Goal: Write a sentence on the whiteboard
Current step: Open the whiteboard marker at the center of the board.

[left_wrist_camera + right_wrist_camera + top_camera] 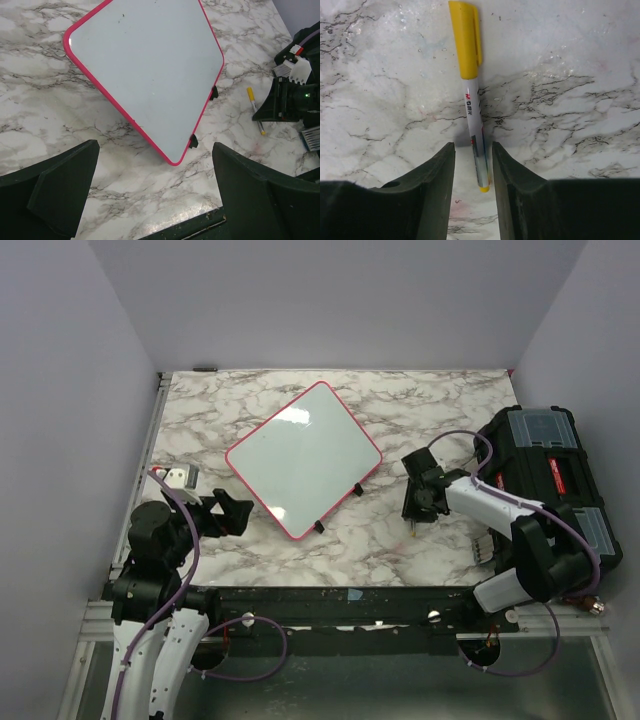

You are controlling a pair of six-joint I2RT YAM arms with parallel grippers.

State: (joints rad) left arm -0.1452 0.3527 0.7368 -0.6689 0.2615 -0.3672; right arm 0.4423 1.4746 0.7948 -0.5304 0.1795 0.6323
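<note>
Right gripper [473, 147] fingers straddle marker [472, 95] tail, slim gap showing, not pinching yet: set for pickup. Left gripper [154, 165] spread wide, empty. Whiteboard [303, 458] lies flat mid table [400, 400], blank, ready for writing.

Bare marble strip [385, 535] between whiteboard [300, 460] and toolbox [545, 475] passable; marker [472, 95], right hand [473, 160] occupy it.

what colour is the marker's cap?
Yellow, on a white-barrelled marker with a small yellow end. It shows best in the right wrist view.
</note>
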